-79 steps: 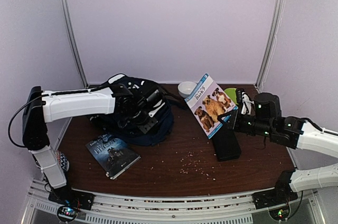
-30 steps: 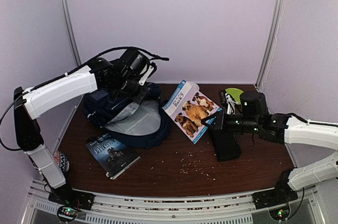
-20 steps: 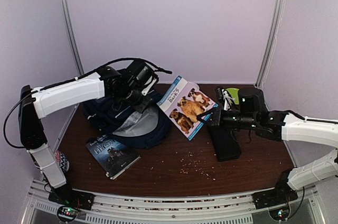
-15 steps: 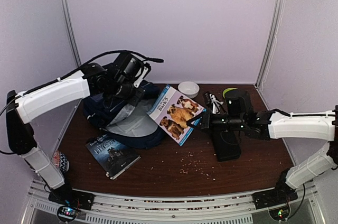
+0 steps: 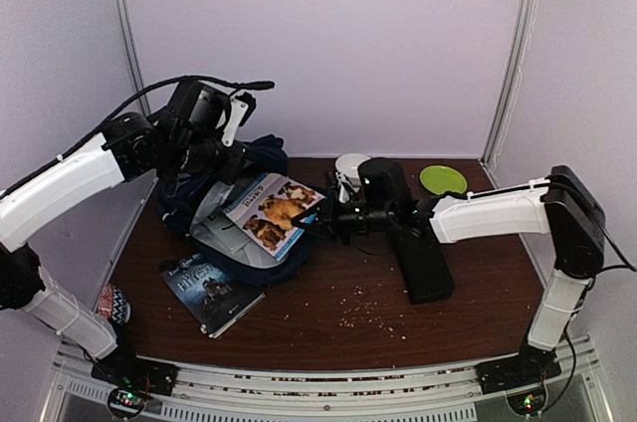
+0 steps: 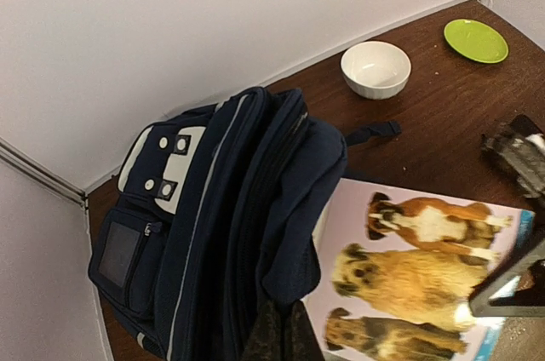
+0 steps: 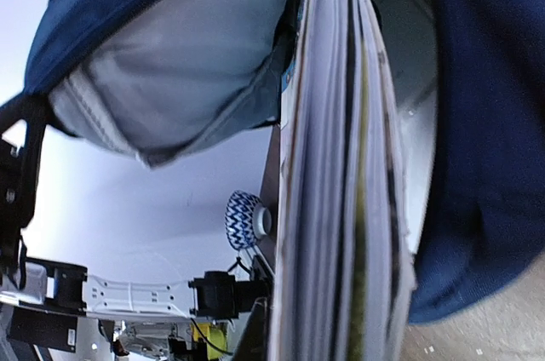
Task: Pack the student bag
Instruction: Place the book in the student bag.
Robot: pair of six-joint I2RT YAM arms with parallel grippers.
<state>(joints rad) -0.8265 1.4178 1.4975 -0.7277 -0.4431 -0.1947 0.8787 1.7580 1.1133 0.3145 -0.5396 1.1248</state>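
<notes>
We are pushing the book (image 5: 271, 213) — just carried across, clamped in the right claw (image 5: 317, 225) — into the bag (image 6: 213, 208), which the left claw (image 6: 278, 334) is pinching open.

Looks like a lab test cell. Boxed in by pale panels (image 5: 328, 44) and metal posts (image 5: 516, 54) around a brown table (image 5: 328, 283).

Pale lilac walls (image 5: 328, 44) enclose a dark wooden table (image 5: 498, 288).
</notes>
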